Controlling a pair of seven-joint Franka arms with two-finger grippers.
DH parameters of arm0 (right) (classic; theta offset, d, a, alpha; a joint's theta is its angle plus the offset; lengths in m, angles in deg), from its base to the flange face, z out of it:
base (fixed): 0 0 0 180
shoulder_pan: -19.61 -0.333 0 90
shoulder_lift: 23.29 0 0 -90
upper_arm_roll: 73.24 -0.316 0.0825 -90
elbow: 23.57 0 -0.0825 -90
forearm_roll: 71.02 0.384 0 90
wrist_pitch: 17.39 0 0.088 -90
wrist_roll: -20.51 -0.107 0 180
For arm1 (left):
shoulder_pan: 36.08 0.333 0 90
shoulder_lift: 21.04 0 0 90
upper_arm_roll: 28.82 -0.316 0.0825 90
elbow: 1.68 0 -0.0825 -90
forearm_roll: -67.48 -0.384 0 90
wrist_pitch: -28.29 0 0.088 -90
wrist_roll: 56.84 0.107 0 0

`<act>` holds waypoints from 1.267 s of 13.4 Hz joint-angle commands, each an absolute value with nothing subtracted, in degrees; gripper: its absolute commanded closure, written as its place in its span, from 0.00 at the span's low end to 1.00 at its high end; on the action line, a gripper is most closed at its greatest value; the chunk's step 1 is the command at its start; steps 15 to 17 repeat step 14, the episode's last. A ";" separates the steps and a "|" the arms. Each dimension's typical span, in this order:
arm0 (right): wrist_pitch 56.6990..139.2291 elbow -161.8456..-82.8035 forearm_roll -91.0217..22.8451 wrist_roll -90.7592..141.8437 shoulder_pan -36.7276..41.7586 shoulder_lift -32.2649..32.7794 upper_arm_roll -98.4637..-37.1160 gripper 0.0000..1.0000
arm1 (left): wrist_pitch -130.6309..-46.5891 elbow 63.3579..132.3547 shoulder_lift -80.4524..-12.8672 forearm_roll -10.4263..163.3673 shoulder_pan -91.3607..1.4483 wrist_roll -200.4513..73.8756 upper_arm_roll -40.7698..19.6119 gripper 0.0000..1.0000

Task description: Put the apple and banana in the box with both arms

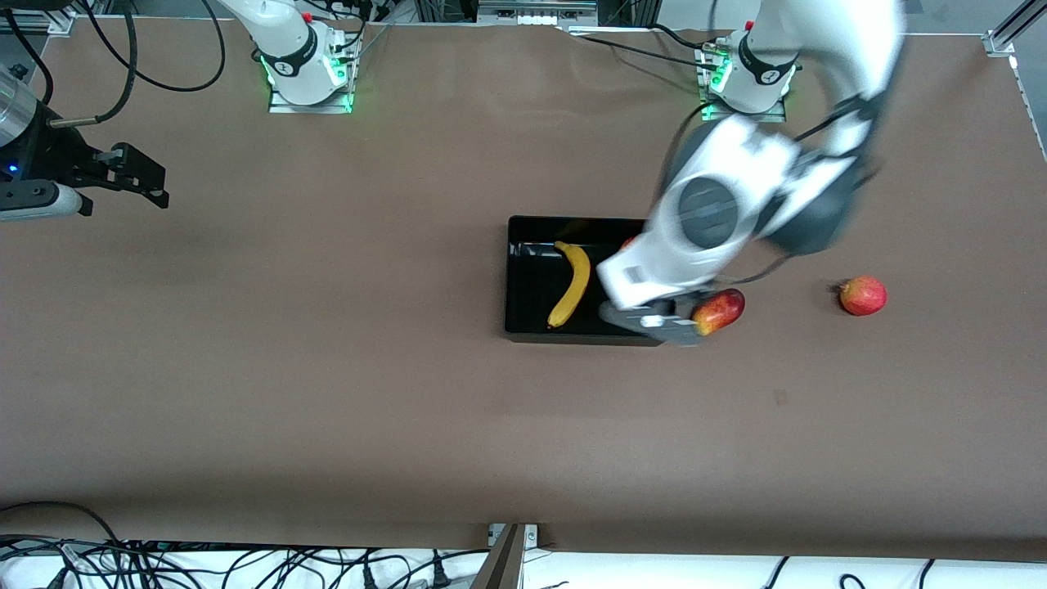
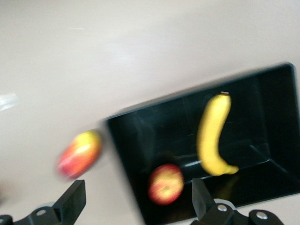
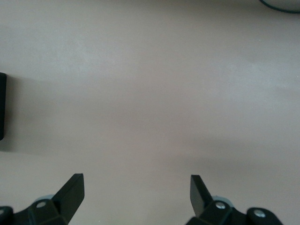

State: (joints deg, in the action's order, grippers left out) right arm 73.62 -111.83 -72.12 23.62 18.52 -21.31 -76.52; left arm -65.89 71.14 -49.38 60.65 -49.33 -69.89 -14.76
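The black box [image 1: 523,278] lies mid-table. The banana [image 1: 570,284] lies in it, also seen in the left wrist view [image 2: 213,136]. The apple [image 2: 165,183] lies in the box [image 2: 262,108] near its wall toward the left arm's end. In the front view only a red sliver of the apple [image 1: 628,243] shows past the arm. My left gripper [image 1: 662,323] is open and empty over that end wall of the box; in its wrist view [image 2: 138,192] one finger is over the box and one over the table. My right gripper [image 1: 159,184] is open and empty [image 3: 136,185] over bare table at the right arm's end.
An oval red-yellow fruit [image 1: 720,311] lies on the table just beside the box's end toward the left arm, also in the left wrist view [image 2: 79,152]. A pinkish-red round fruit [image 1: 863,295] lies farther toward the left arm's end. Cables run along the table's near edge [image 1: 245,564].
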 commanded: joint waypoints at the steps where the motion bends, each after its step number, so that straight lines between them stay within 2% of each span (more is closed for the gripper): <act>1: 73.31 -110.75 -72.78 23.94 18.38 -20.92 -76.67 0.00 | -63.57 73.73 -42.24 60.44 -39.02 -69.58 -14.05 0.00; 3: 73.31 -110.75 -72.78 23.94 18.38 -20.92 -76.67 0.00 | -59.89 73.64 -40.03 60.97 -32.77 -69.58 -13.79 0.00; 5: 73.31 -110.75 -72.78 23.94 18.38 -20.92 -76.67 0.00 | -58.63 75.56 -35.57 60.97 -30.46 -69.58 -14.23 0.00; 7: 73.31 -110.75 -72.78 23.94 18.38 -20.92 -76.67 0.00 | -60.90 84.67 -28.37 62.63 -32.63 -70.11 -17.10 0.00; 9: 73.31 -110.75 -72.78 23.94 18.38 -20.92 -76.67 0.00 | -62.93 90.58 -24.05 67.72 -37.29 -66.09 -25.00 0.00; 12: 73.31 -110.75 -72.78 23.94 18.38 -20.92 -76.58 0.00 | -71.45 99.98 -17.46 67.74 -36.79 -64.22 -26.00 0.00; 14: 73.31 -110.75 -72.78 23.94 18.38 -20.92 -76.67 0.00 | -67.28 99.84 -16.29 67.48 -36.70 -64.31 -26.00 0.00; 17: 73.31 -110.75 -72.78 23.94 18.38 -20.92 -76.67 0.00 | -67.28 99.84 -16.29 67.48 -36.70 -64.31 -26.00 0.00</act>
